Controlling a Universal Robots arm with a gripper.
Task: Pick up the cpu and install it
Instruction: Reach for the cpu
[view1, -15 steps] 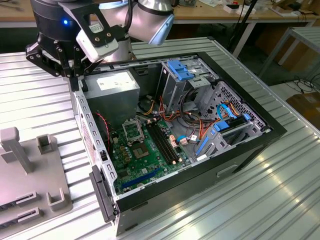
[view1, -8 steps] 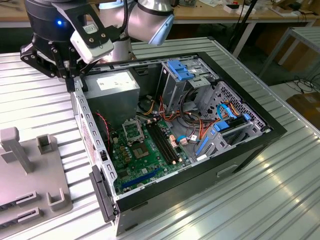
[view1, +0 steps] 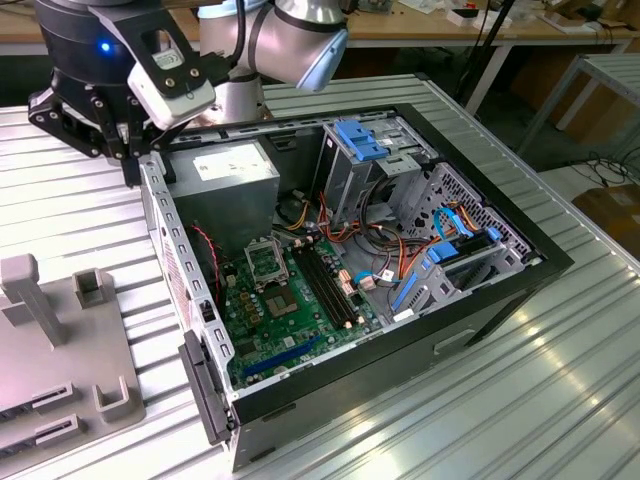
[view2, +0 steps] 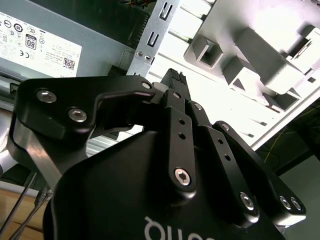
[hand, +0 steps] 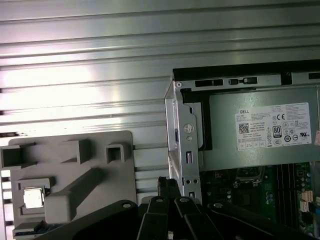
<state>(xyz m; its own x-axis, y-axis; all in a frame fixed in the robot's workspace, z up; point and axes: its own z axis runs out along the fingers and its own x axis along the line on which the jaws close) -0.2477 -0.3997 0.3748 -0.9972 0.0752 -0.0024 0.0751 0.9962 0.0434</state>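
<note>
1 cpu (hand: 33, 198) sits in grey jig (hand: 75, 165) recess on table (hand: 100, 60); tool (hand: 167, 184) clenched, by PC case (hand: 182, 125) corner; PSU (hand: 225, 150) w/ white label (hand: 277, 127).

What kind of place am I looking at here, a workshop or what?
Most likely a robotics lab or test workshop. An open computer case sits on a ribbed metal table, a robot arm hangs by its corner, and wooden workbenches stand behind.

Ribbed metal table (view1: 560, 400), open computer case (view1: 380, 375) on it, grey fixture plate (view1: 60, 370) alongside
</note>
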